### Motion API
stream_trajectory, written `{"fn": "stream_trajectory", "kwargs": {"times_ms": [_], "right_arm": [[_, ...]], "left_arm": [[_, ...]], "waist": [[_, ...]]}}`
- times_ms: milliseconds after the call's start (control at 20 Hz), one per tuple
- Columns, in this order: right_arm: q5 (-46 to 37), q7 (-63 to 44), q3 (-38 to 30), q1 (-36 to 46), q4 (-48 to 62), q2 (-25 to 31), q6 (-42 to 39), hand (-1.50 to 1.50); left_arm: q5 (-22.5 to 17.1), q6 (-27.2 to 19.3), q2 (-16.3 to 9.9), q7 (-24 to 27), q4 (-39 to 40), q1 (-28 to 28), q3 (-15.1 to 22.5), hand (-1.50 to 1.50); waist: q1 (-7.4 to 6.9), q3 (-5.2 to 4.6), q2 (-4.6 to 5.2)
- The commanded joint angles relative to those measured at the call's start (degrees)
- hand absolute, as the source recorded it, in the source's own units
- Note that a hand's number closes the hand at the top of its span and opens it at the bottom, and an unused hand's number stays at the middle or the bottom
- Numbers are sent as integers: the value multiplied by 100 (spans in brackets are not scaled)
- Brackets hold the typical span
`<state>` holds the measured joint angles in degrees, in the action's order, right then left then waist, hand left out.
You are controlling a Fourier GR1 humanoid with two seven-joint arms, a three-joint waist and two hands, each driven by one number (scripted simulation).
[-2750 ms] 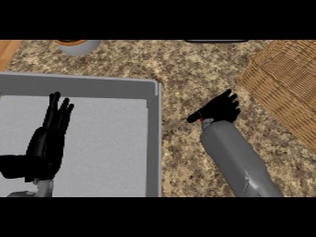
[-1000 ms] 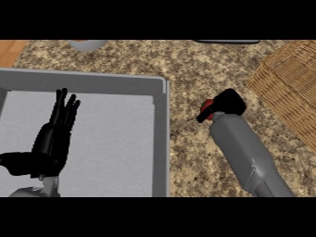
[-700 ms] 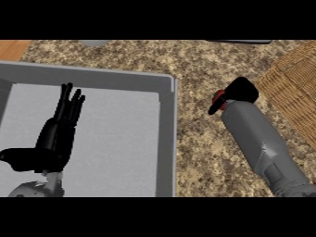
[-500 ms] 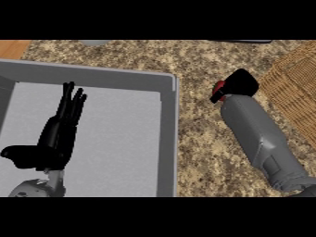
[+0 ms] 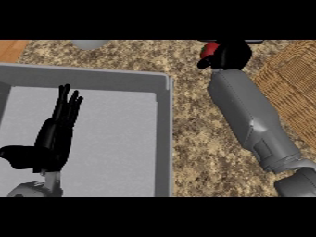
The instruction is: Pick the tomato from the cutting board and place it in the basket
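Observation:
My right hand is at the top of the head view, curled round a red tomato. A good part of the red shows at the hand's left side; the rest is hidden by the fingers. The wicker basket lies just to the right of that hand and forearm, cut off by the right edge. My left hand rests open, fingers straight and pointing up, over the grey sink basin at the left. No cutting board shows in this view.
Speckled granite counter runs between the sink basin and the basket. A pale round object pokes in at the top edge. A strip of wood shows at the top left corner.
My right hand, curled on the tomato, has risen toward the top of the view and the forearm has stretched out beside the basket. The left hand has stayed resting in the sink.

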<state>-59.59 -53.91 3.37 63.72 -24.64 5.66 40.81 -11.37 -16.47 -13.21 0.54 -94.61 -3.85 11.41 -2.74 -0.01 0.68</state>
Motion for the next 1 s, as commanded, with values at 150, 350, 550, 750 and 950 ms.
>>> {"fn": "stream_trajectory", "kwargs": {"times_ms": [150, 350, 550, 750, 950], "right_arm": [[-558, -1033, 83, 733, -430, -310, 402, 150], [-698, -1378, -96, 458, -564, -188, 392, 150], [-947, -1829, -129, 430, -929, 66, -386, 150], [-1191, -1810, -140, 181, -777, 501, -952, 150], [-1215, -1846, -256, -50, -1190, 760, -1351, 150]], "left_arm": [[204, -204, 161, 75, 62, 21, -16, 0], [117, -58, 68, -7, 162, -108, -190, 0], [232, -183, 130, -9, -100, 301, -70, 0], [42, 62, -50, 7, -279, 451, -239, 0], [52, 47, 40, 170, 18, 357, -354, 0]], "waist": [[235, -2, -86], [280, 0, -81], [372, 0, -145], [370, -2, -133], [414, -3, -128]]}}
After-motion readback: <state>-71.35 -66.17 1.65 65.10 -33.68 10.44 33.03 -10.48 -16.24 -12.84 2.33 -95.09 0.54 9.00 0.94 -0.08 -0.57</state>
